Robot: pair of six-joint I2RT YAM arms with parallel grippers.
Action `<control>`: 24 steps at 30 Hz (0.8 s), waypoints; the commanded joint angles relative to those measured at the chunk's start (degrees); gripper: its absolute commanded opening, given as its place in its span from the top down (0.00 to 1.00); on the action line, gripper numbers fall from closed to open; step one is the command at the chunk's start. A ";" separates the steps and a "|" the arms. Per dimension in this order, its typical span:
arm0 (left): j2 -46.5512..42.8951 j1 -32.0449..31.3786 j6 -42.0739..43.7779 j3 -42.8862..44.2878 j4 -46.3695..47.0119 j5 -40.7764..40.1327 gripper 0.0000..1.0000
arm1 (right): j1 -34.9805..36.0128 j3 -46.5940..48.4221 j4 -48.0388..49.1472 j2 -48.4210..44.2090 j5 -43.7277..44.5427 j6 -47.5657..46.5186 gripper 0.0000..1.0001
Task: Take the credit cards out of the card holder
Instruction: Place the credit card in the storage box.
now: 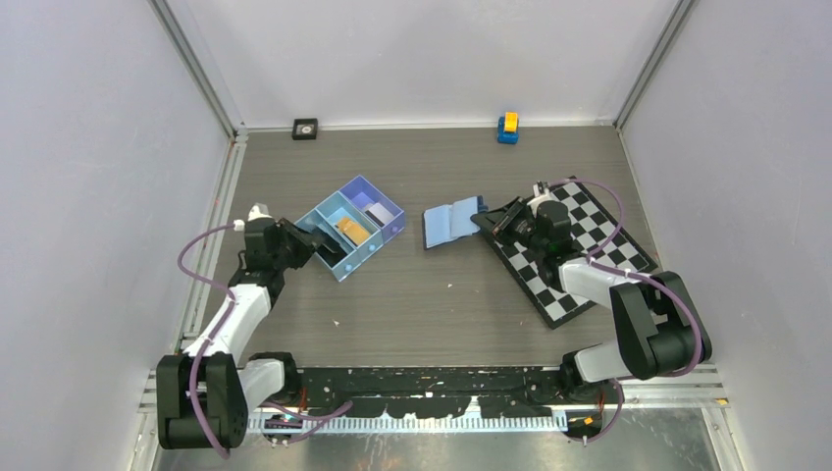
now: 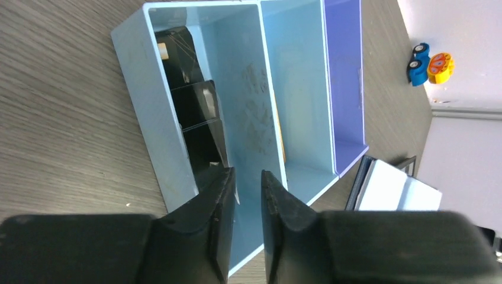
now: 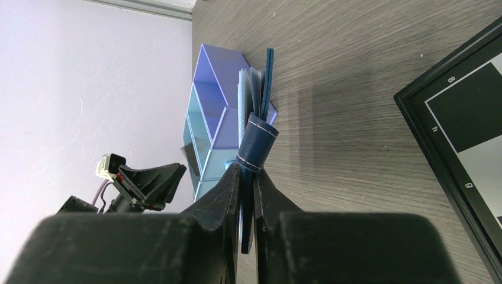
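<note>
Card holder [image 1: 449, 223] is near the middle of the tabletop [image 1: 432, 304], spread open like a book with its blue inside facing up, just right of the light-blue three-compartment tray [image 2: 155, 118]. My right pincer [image 3: 247, 171] is clenched on the holder's right-hand navy cover, so that arm is by far the nearer one. In the right wrist view the holder shows edge-on: thin stitched flaps, a small loop [image 3: 258, 142] at the grip, and pale leaves fanned beyond it. I cannot tell whether those leaves are cards or pockets.

My left pincer [image 2: 247, 177] hovers over the tray's near-left compartment, released, jaws a little apart with nothing between them. Below it, glossy dark credit cards [image 2: 198, 106] lean against the compartment wall, and an orange-gold card [image 1: 351, 232] lies in the middle compartment.

From the left pincer the holder lies to the right, across the whole width of the tray, its fold running roughly from near edge to far edge. As I judge it, any remaining card calls for the left arm to reach over the tray while the right pins the cover.
</note>
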 commanded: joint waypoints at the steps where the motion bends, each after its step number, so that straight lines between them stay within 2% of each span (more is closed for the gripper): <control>1: 1.45 1.42 -2.78 -0.92 6.60 2.40 0.64 | -0.23 0.45 4.33 0.47 -0.67 0.31 1.00; 2: 1.29 1.44 -2.80 -0.80 6.39 2.41 0.55 | -0.22 0.45 4.36 0.44 -0.72 0.33 0.99; 6: -2.90 1.51 -1.34 -0.51 3.70 1.69 0.35 | -0.22 0.32 5.05 0.31 -1.29 0.55 1.00; 11: -11.31 1.51 2.66 -0.77 3.14 6.44 0.30 | 0.16 0.39 12.55 2.39 -5.86 3.64 0.99; 15: -14.57 0.78 1.47 -4.17 12.76 13.62 0.21 | 1.07 0.36 25.07 6.66 -10.66 9.36 0.99; 20: -10.35 -3.98 0.84 -3.91 19.01 16.76 0.11 | 1.84 0.26 39.52 11.55 -14.09 16.91 1.00; 24: -4.22 -8.78 0.45 -2.90 25.05 19.91 0.09 | 2.26 0.52 41.58 12.09 -14.79 17.89 0.99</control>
